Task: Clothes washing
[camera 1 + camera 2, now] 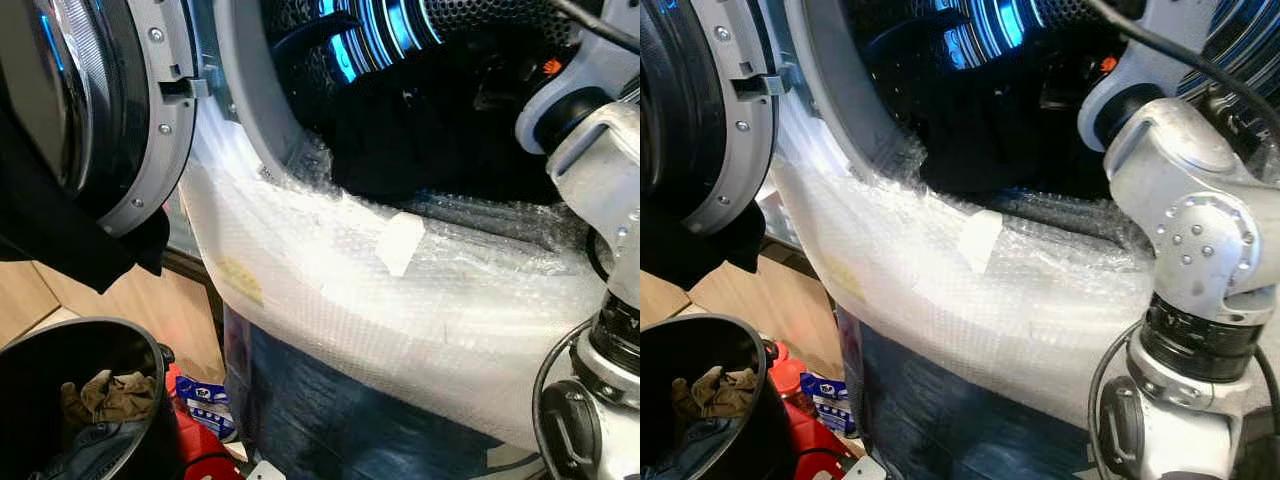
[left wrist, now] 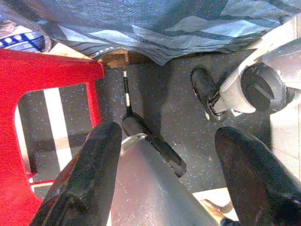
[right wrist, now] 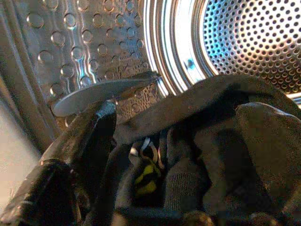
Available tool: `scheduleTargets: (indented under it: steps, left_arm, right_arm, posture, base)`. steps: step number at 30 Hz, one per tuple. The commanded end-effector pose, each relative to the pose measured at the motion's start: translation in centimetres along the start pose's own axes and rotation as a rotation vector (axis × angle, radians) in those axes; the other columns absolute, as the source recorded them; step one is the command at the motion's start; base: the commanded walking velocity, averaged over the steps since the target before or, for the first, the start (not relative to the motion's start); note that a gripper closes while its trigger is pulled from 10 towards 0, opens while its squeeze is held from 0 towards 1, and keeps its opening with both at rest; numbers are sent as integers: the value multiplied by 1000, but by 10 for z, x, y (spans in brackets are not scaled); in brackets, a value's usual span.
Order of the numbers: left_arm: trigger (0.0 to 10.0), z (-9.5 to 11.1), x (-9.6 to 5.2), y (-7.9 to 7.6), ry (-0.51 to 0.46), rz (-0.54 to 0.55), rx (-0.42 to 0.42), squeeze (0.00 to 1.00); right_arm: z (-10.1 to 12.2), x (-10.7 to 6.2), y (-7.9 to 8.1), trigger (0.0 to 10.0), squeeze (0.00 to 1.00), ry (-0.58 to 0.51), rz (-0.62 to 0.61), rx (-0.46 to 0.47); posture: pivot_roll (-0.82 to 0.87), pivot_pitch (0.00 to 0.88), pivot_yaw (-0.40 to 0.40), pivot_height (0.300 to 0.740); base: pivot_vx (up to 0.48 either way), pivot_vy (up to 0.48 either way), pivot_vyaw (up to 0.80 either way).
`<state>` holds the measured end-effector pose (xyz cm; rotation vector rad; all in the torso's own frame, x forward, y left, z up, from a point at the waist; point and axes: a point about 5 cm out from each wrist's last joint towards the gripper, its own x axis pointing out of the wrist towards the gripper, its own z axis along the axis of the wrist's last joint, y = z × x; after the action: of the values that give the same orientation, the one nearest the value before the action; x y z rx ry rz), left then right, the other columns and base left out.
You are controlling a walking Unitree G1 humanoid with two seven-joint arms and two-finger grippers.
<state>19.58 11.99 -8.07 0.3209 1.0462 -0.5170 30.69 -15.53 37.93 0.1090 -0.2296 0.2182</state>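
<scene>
The loading step was in hand: the right arm reached through the mouth of the front-loading washing machine with its perforated steel drum [image 3: 244, 42], whose front was wrapped in clear bubble wrap [image 1: 400, 300], and the round grey-rimmed door [image 1: 110, 110] stood swung open at ten o'clock of the opening.

In the right wrist view, the right claw [image 3: 188, 155] sat deep in the drum with its two black fingers spread apart around a heap of dark, near-black garments [image 3: 211, 141]. The cloth lay between and over the fingers, touching them, with a small yellow-and-white tag just beside the inner finger. Whether the fingers gripped the cloth or merely rested in it was hard to tell in the dim light; they looked parted, so the garment had probably been let go.

The left claw [image 2: 169, 174] hung idle and wide open above the speckled dark floor [image 2: 174, 99], holding nothing, near a red plastic stool [image 2: 51, 75].

More laundry, a crumpled olive-brown cloth [image 1: 110, 395], waited in the round black bucket [image 1: 150, 350] at seven o'clock of the drum opening.

The next move would call for drawing the right claw back out without dragging cloth over the rim, then reaching to the bucket.
</scene>
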Motion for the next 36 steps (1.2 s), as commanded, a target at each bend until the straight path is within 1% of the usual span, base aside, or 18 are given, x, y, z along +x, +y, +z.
scheduleTargets:
  steps: [1, 2, 3, 4, 5, 6, 7, 8, 9, 14, 19, 22, 23, 25, 26, 31, 35, 36]
  left_arm:
    - [10000, -4, 0, -1, 19, -5, 7, 0]
    - [10000, -3, 0, -2, 19, -6, 8, 0]
    - [10000, -3, 0, -2, 19, -6, 8, 0]
    - [10000, -2, 0, -2, 18, -7, 9, 0]
    - [10000, -1, 0, -1, 17, -7, 9, 0]
    - [10000, -1, 0, -1, 16, -6, 9, 0]
    - [10000, -1, 0, -1, 16, -6, 10, 0]
    - [10000, -1, 0, -1, 15, -4, 10, 0]
    - [10000, -1, 0, -1, 15, -4, 10, 0]
    - [10000, 0, 0, 1, 13, 4, 1, 0]
    - [10000, 1, 0, 2, 11, 7, 4, 0]
    - [10000, 1, 0, 1, 10, 9, 3, 0]
    - [10000, 1, 0, 2, 9, 10, 3, 0]
    - [10000, 1, 0, 2, 9, 11, 3, 0]
    - [10000, 1, 0, 3, 10, 12, 4, 0]
    - [10000, 1, 0, 3, 11, 13, 8, 0]
    - [10000, 0, -1, 3, 13, 12, 19, 0]
    - [10000, 0, -1, 3, 13, 12, 19, 0]
  right_arm:
    - [9, -9, 0, 10000, 1000, -58, 32, -10]
    - [13, -14, 4, 10000, 1000, -96, 89, -9]
    - [13, -14, 4, 10000, 1000, -96, 89, -9]
    - [16, -19, 10, 10000, 1000, -127, 158, -18]
    - [18, -26, 19, 10000, 875, -178, 255, -9]
    - [20, -30, 22, 10000, 196, -216, 295, -6]
    - [22, -32, 23, 10000, 196, -240, 316, -4]
    - [24, -39, 28, 10000, 0, -293, 384, -9]
    - [24, -40, 29, 10000, 0, -302, 400, -10]
    - [20, -65, 39, 10000, 0, -410, 634, 33]
    - [-11, -90, 48, 10000, 0, -340, 902, 112]
    - [-23, -104, 50, 10000, 0, -314, 1009, 149]
    - [-38, -114, 52, 10000, 0, -248, 1077, 160]
    - [-42, -117, 52, 10000, 0, -227, 1097, 166]
    - [-56, -122, 53, 10000, 0, -148, 1120, 185]
    - [-81, -134, 51, 10000, 0, -5, 1146, 253]
    - [-110, -152, 53, 10000, 0, 155, 1183, 264]
    - [-110, -152, 53, 10000, 0, 155, 1183, 264]
  posture:
    - [-184, 24, -22, 740]
    - [-184, 25, -24, 740]
    - [-184, 25, -24, 740]
    - [-184, 29, -26, 740]
    - [-183, 24, -24, 740]
    - [-181, 24, -25, 740]
    - [-181, 24, -25, 740]
    - [-178, 28, -26, 740]
    - [-178, 28, -26, 740]
    - [-177, 30, -22, 740]
    - [-171, 38, -25, 740]
    - [-166, 41, -25, 740]
    - [-166, 41, -25, 740]
    - [-168, 44, -21, 740]
    - [-170, 50, -17, 740]
    - [-166, 48, -12, 740]
    - [-174, 34, -1, 740]
    - [-174, 34, -1, 740]
  base:
    - [0, 0, 0]
    - [0, 0, 0]
    - [0, 0, 0]
    - [0, 0, 0]
    - [0, 0, 0]
    - [0, 0, 0]
    - [0, 0, 0]
    - [0, 0, 0]
    - [0, 0, 0]
    - [0, 0, 0]
    - [0, 0, 0]
    - [0, 0, 0]
    - [0, 0, 0]
    - [0, 0, 0]
    - [0, 0, 0]
    - [0, 0, 0]
    - [0, 0, 0]
    - [0, 0, 0]
